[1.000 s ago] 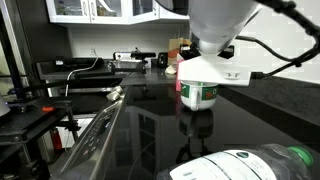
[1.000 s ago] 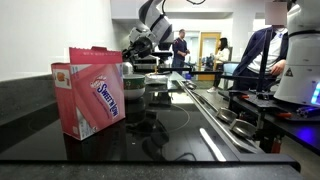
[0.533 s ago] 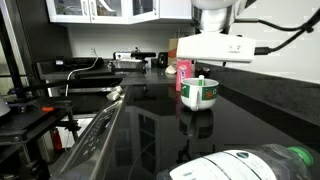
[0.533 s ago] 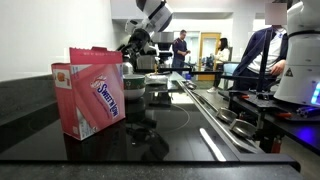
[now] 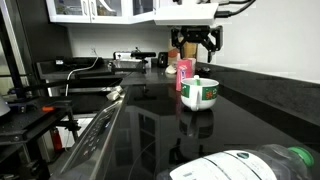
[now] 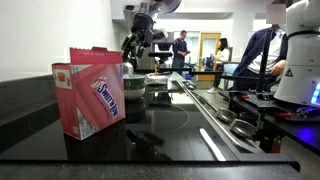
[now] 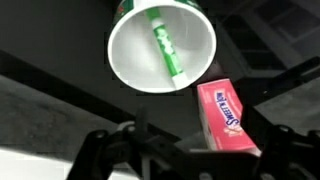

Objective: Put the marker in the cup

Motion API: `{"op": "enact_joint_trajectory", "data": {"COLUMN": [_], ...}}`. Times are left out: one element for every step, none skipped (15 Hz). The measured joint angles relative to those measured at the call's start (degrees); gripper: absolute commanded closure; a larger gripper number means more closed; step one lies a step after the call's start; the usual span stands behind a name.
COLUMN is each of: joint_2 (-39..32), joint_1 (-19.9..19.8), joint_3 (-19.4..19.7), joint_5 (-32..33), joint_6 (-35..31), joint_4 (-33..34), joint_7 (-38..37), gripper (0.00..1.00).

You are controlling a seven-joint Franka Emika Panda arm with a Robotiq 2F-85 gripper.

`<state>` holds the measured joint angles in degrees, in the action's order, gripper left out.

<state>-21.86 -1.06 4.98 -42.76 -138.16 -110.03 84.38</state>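
Observation:
The white cup [image 5: 200,96] with a green band stands on the black counter. In the wrist view I look straight down into the cup [image 7: 130,52]. The green marker [image 7: 166,47] lies slanted inside it, and its tip [image 5: 197,80] pokes above the rim in an exterior view. My gripper [image 5: 196,40] hangs well above the cup, open and empty. It also shows high up, behind the pink box, in an exterior view [image 6: 141,45]. At the bottom of the wrist view the gripper [image 7: 190,160] shows as dark fingers spread wide apart, touching nothing.
A pink sweetener box [image 7: 228,115] stands right beside the cup and fills the foreground in an exterior view [image 6: 95,92]. A clear bottle with a green cap [image 5: 292,155] lies near the camera. A stove edge [image 5: 100,120] borders the counter.
The gripper has opened and turned a good deal, rising only slightly. The marker stays behind inside the cup.

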Motion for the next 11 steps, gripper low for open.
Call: {"op": "enact_joint_trajectory", "data": {"joint_2": [0.65,1.23,1.67,1.97,2.22,2.48,2.79,3.23,3.77,4.34,4.99], "joint_1": [0.31,0.36,0.35,0.32,0.27,0.26,0.26,0.26,0.14,0.02,-0.02], "joint_3": [-0.1,-0.29,-0.36,-0.36,-0.36,-0.34,-0.33,-0.43,-0.84,-1.4,-2.04], "joint_5": [4.21,8.88,13.25,17.53,22.02,26.32,30.55,33.89,35.89,37.11,37.95], "joint_6": [-0.25,-0.26,-0.26,-0.25,-0.18,0.08,0.79,1.92,2.98,3.71,4.27], "joint_4": [-0.65,-1.18,-1.57,-1.82,-1.96,-2.0,-2.0,-2.0,-2.01,-2.05,-2.18], "joint_7": [-5.22,-11.01,-16.47,-21.67,-27.15,-32.43,-37.63,-41.74,-44.29,-45.78,-46.77], "gripper": [0.0,0.0,0.0,0.0,0.0,0.0,0.0,0.0,0.0,0.0,0.0]}}
